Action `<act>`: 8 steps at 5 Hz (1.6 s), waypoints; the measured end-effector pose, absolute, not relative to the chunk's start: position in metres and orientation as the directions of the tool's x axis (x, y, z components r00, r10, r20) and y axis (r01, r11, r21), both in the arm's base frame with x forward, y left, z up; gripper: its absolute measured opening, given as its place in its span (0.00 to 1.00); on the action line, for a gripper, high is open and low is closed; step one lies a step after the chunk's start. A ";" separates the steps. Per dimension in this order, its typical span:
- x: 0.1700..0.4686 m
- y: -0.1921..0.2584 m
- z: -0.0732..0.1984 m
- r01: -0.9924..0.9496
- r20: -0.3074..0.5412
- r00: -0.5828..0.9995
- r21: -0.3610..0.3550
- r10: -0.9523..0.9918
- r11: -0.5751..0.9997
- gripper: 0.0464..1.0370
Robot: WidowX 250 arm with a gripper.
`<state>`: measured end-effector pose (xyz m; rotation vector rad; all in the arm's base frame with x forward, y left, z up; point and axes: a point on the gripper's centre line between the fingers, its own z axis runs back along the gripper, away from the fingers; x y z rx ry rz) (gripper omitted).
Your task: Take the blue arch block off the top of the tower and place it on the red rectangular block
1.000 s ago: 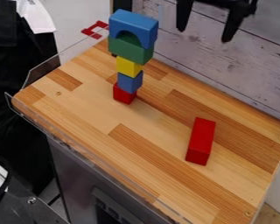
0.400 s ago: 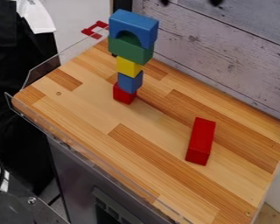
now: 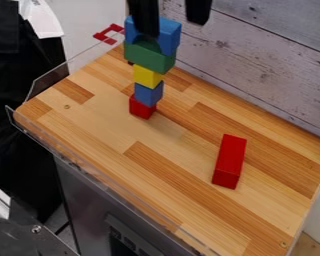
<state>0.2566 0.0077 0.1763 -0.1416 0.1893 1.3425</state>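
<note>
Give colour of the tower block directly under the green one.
Yellow: the small block directly beneath the green block, clearest in the camera view.

Slanted view down onto the tabletop, from above and in front.
The camera looks from above the block tower's height, so the upper face of the blue arch block [image 3: 171, 36] shows along with its side, as do the top and near end of the long red block [image 3: 230, 155]. It faces across the wooden tabletop [image 3: 89, 125] toward the whitewashed plank wall [image 3: 269, 65], turned so that the board runs diagonally, from upper left to lower right. It is near enough for the tabletop to take up most of the view, its nearest part cut by the bottom edge, yet takes in the gray cabinet [image 3: 86, 195] below.
</note>
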 end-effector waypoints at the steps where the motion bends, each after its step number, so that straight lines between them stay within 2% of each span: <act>1: 0.261 0.012 0.173 -0.999 -0.220 0.031 0.015 0.975 0.035 0.96; 2: 0.266 0.016 0.172 -0.999 -0.206 -0.031 -0.005 0.978 -0.033 0.96; 4: 0.275 0.025 0.178 -0.999 -0.170 -0.024 -0.024 0.985 -0.028 0.96; 8: 0.292 0.057 0.157 -0.997 -0.203 -0.068 -0.004 0.977 -0.071 0.96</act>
